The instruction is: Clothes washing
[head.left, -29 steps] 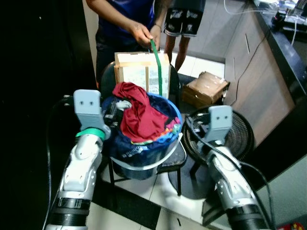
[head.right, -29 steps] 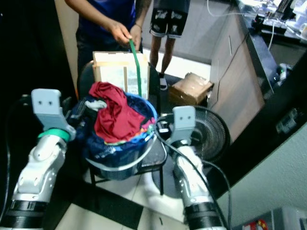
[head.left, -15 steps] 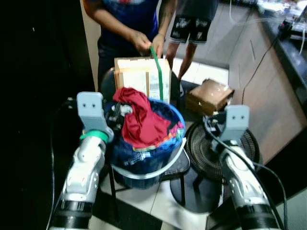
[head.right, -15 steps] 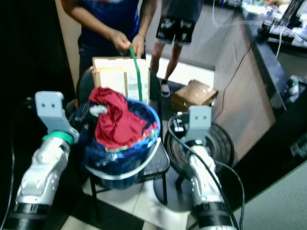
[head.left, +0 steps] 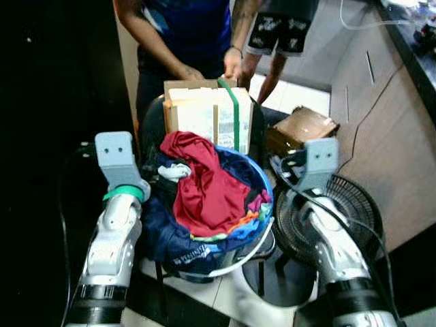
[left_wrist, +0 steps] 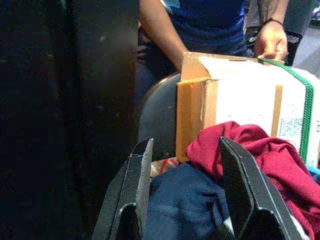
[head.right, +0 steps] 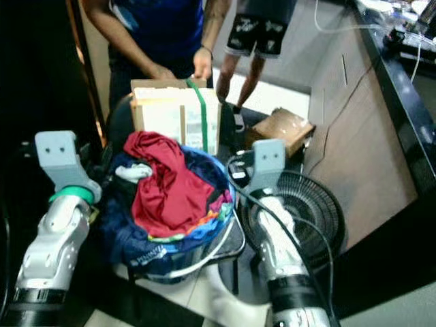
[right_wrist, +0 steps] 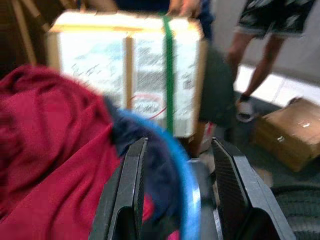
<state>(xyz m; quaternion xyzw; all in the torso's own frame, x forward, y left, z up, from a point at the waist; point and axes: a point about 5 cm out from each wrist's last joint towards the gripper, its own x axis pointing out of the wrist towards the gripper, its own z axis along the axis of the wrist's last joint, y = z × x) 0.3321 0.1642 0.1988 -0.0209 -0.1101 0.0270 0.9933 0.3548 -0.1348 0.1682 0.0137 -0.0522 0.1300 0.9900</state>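
Observation:
A blue laundry basket (head.left: 257, 172) piled with clothes stands on a black chair right before me. A red garment (head.left: 208, 184) lies on top, with navy cloth (left_wrist: 185, 200) under it. My left gripper (left_wrist: 185, 145) is at the basket's left side, fingers open, with the navy cloth between them. My right gripper (right_wrist: 178, 142) is at the basket's right side, fingers open, and the blue rim (right_wrist: 187, 190) runs between them. Whether either gripper touches the basket is unclear.
A cardboard box with a green strap (head.left: 208, 112) stands just behind the basket, and a person's hands (head.left: 231, 68) rest on its top. A second person's legs (head.left: 272, 41) are farther back. At the right are a floor fan (head.left: 340, 218), a small box (head.left: 303, 126) and a counter wall.
The view has shifted and the basket now sits lower and nearer. The person has lowered the green strap, which now lies flat over the box. My right gripper is closer to the rim.

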